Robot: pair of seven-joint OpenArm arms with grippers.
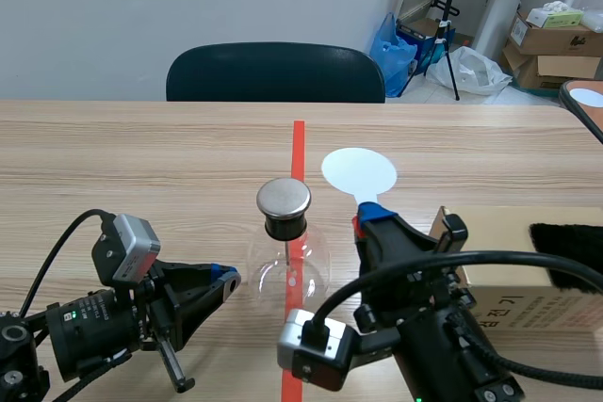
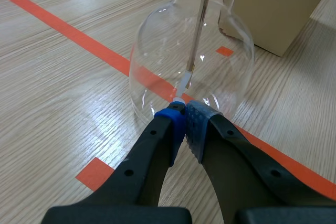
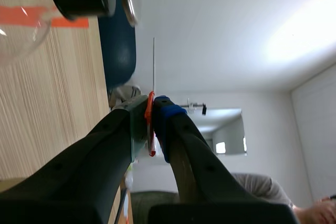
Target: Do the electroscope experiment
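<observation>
Electroscope [image 1: 285, 228], a clear round glass flask with a black stopper and a flat metal cap [image 1: 284, 197], stands near the middle of a long pale wooden table [image 1: 141, 157], on an orange tape mark. To its right sits a cardboard box [image 1: 551, 313] with a strip of black fur [image 1: 565, 251] lying on top. The right gripper [image 1: 369, 218] is clamped on the red handle of a white round paddle [image 1: 358, 171], and the disc sits near the cap but apart from it, beyond and to its right. The left gripper [image 2: 185, 116] has its blue pads pressed together on nothing, its tip raised above the table at the side of the glass, touching or nearly so; I cannot tell which. Inside the flask a thin rod ends in a pale foil strip [image 2: 185, 81]. The risks, as I judge them: the paddle is pinched by a thin flat handle and could twist or slip as it swings toward the cap. A disc brought in too low or too fast could strike the stopper and tip the flask. The left tip, so close to the curved glass, could push the flask along the table or off its mark. Any charge on the disc may also leak away before contact. The side of the box carries dark printed characters, too small to read, and no brand shows anywhere.
</observation>
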